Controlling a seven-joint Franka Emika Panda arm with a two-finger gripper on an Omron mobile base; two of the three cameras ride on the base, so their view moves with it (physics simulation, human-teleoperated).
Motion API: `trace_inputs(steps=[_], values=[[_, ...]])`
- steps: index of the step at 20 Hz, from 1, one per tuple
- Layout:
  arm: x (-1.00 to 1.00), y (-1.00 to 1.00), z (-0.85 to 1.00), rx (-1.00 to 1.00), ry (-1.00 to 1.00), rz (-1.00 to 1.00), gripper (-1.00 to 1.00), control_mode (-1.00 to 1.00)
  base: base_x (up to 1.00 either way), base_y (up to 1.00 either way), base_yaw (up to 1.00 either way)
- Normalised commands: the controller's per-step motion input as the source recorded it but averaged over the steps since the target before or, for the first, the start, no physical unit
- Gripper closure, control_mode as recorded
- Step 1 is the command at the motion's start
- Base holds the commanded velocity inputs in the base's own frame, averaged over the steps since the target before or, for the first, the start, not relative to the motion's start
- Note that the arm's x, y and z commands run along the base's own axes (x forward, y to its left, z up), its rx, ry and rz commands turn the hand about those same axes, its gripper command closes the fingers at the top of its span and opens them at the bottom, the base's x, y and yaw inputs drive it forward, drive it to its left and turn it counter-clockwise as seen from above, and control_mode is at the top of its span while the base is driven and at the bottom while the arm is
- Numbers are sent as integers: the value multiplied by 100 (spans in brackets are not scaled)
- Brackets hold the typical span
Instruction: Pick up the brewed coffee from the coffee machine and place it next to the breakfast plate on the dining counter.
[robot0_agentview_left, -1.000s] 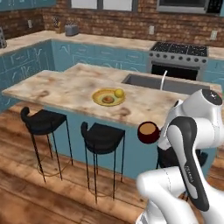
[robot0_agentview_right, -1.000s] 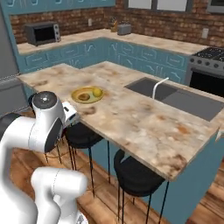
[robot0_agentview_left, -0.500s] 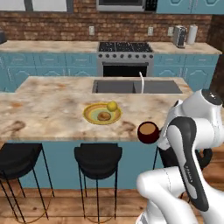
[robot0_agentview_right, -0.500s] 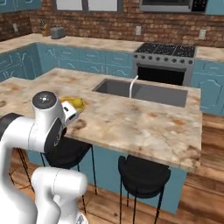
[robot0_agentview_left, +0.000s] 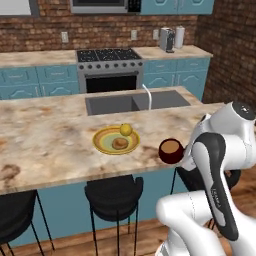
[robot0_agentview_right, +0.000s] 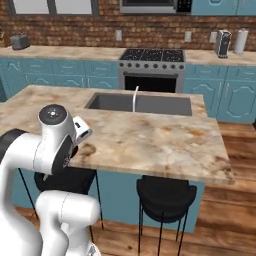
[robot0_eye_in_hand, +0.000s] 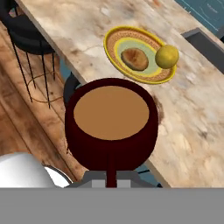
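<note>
My gripper (robot0_agentview_left: 184, 153) is shut on the side handle of the brewed coffee (robot0_agentview_left: 171, 150), a dark red mug full of brown liquid. The mug hangs over the near edge of the dining counter (robot0_agentview_left: 50, 140), to the right of the breakfast plate (robot0_agentview_left: 102, 141). In the hand view the mug (robot0_eye_in_hand: 111, 113) sits just above my gripper (robot0_eye_in_hand: 111, 177), and the plate (robot0_eye_in_hand: 108, 46) with a brown pastry and a yellow fruit lies beyond it. The grey coffee machine (robot0_agentview_left: 167, 40) stands on the back counter; it is also in the right base view (robot0_agentview_right: 223, 43).
An inset sink (robot0_agentview_left: 135, 103) with a tap lies behind the plate. Black stools (robot0_agentview_left: 112, 192) (robot0_agentview_right: 164, 197) stand under the counter's near edge. A stove (robot0_agentview_left: 107, 70) and a white paper-towel roll (robot0_agentview_left: 179, 36) line the brick back wall.
The base has swung round, so the whole scene has shifted and the counter now lies square in front. The mug stays in my shut gripper, in the same place relative to the arm.
</note>
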Motion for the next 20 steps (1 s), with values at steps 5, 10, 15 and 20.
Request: trace_inputs(steps=[5, 10, 15, 20], values=[[0, 0, 0, 0, 0, 0, 100, 100, 39, 29, -27], [21, 0, 0, 0, -1, -9, 100, -100, 30, 8, -14], [54, 0, -3, 0, 0, -19, 100, -100, 0, 0, 0], [51, 0, -14, 0, 0, -4, 100, -100, 0, 0, 0]])
